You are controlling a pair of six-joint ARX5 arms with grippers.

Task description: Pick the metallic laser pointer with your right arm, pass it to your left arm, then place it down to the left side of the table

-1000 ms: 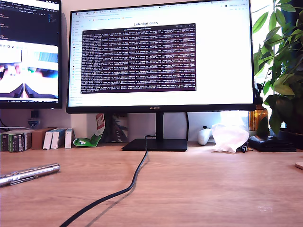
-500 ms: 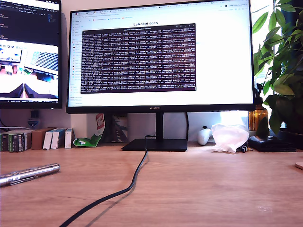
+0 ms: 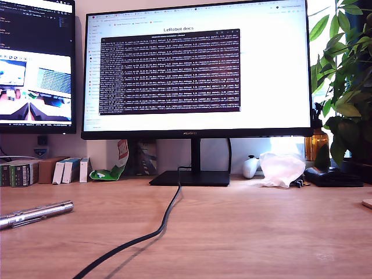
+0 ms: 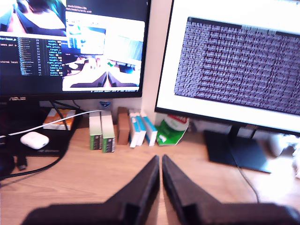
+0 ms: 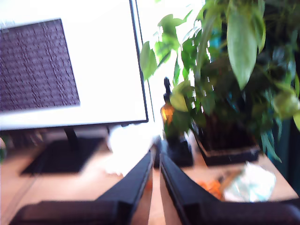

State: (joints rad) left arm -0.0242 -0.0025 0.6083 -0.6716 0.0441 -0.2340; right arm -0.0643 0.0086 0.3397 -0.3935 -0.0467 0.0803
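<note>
My first gripper (image 4: pixel 161 161) was clenched, its two black fingers pressed tip to tip with nothing between them, raised above the table (image 4: pixel 93 173) and aimed at a row of small boxes (image 4: pixel 119 129) standing under the monitors. A white earbud case (image 4: pixel 34 139) lay off to one side near a white cable (image 4: pixel 56 122). My second gripper (image 5: pixel 156 157) was likewise closed on nothing, only a thin slit showing between its fingers, and it pointed toward a potted plant (image 5: pixel 225 79) and an amber bottle (image 5: pixel 167 110) beside the large monitor (image 5: pixel 70 65).

Neither arm appeared in the exterior view. There the metallic laser pointer (image 3: pixel 35 213) lay flat on the wood, near the exterior view's left edge, well apart from the black cable (image 3: pixel 154 232) snaking forward from the monitor stand (image 3: pixel 190 178). A crumpled white tissue (image 3: pixel 282 168) sat toward the exterior view's right.
</note>
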